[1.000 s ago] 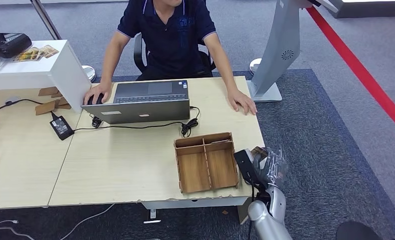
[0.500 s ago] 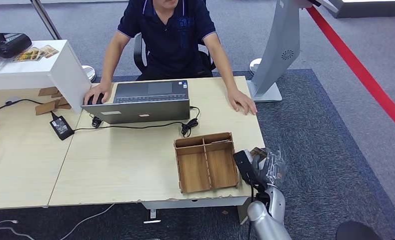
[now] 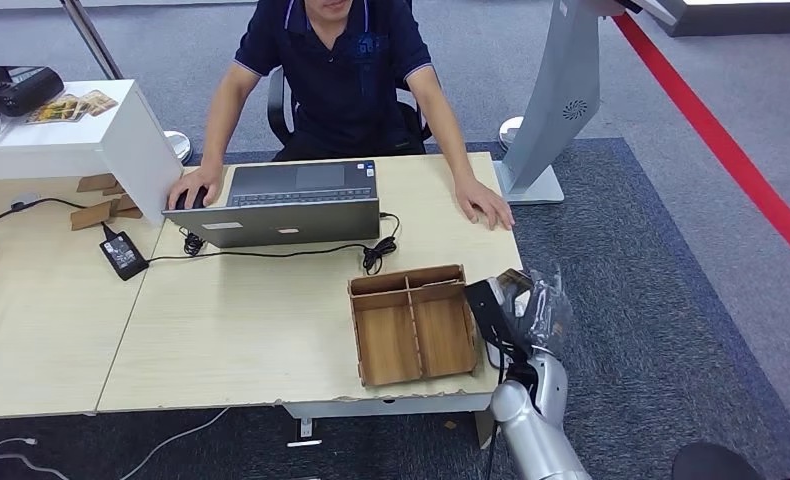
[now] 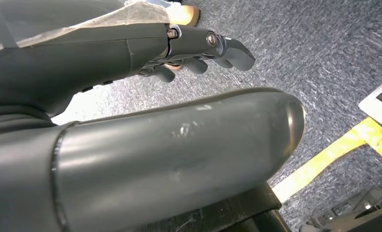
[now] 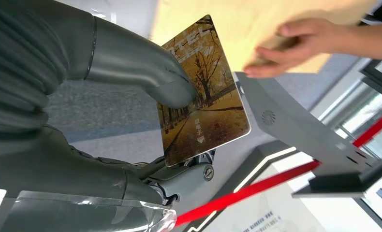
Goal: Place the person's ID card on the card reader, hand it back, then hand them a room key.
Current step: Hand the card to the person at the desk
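My right hand [image 3: 524,312] hovers just off the table's right edge, beside the wooden tray. It pinches a room key card [image 5: 203,101] printed with autumn trees between the thumb [image 5: 145,67] and the fingers; the card's brown edge [image 3: 515,279] shows above the hand. The person [image 3: 336,70] sits behind the laptop, one hand [image 3: 486,208] flat on the table corner and the same hand [image 5: 286,48] lies beyond the card. A black device [image 3: 11,85], possibly the card reader, sits on the white counter far left. My left hand [image 4: 189,48] hangs over carpet, holding nothing.
A wooden divided tray [image 3: 411,322] stands at the table's front right. A laptop [image 3: 281,200] with a cable and power brick [image 3: 123,254] lies mid-table. A grey kiosk stand [image 3: 561,90] rises to the right. Several cards [image 3: 71,105] lie on the counter.
My right hand has risen slightly and moved a little forward with the card. The person has stayed still.
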`<state>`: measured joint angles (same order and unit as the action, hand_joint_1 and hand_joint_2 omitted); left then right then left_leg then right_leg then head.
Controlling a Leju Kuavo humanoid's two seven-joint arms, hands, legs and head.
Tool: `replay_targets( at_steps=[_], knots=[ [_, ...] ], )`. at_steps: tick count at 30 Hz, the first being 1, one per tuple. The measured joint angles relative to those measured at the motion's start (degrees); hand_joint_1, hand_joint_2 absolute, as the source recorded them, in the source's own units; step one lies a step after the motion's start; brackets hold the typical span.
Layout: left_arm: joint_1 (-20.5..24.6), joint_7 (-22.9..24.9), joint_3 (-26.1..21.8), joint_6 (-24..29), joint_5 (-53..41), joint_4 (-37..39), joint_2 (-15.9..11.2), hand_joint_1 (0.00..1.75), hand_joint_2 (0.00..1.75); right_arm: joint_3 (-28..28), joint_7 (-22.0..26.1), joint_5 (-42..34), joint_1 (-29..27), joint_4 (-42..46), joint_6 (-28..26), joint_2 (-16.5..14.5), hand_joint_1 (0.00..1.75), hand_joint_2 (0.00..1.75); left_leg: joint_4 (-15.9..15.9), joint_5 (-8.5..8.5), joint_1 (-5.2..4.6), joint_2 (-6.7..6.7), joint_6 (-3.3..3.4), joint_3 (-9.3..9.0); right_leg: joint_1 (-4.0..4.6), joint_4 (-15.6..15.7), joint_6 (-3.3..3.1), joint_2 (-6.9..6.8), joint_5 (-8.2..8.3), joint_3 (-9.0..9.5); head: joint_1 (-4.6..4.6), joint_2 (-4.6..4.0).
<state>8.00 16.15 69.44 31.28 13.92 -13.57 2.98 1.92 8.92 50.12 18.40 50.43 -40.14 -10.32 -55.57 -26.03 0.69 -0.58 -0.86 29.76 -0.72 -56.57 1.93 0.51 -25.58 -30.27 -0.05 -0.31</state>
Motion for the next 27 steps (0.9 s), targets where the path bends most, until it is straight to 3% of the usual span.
replay_targets(
  at_steps=[11,27],
  knots=[
    [0.0,-0.1,0.0,-0.4,-1.1,0.0,0.0,0.0,0.0,-4.0,-1.2,-0.9,3.9,4.3,0.0,-0.7,1.75,1.75,0.0,0.0,0.0,0.0,0.0,0.0,0.0,0.0,0.0,0.0,0.0,-0.01,0.0,0.0],
    [0.1,0.0,0.1,-0.6,-1.3,0.0,0.0,0.0,0.0,-8.5,-2.2,-1.0,4.8,5.8,0.0,-1.2,1.75,1.75,0.0,0.0,0.0,0.0,0.0,0.01,0.01,0.0,0.0,-0.01,0.0,-0.01,-0.01,0.0]
  ],
)
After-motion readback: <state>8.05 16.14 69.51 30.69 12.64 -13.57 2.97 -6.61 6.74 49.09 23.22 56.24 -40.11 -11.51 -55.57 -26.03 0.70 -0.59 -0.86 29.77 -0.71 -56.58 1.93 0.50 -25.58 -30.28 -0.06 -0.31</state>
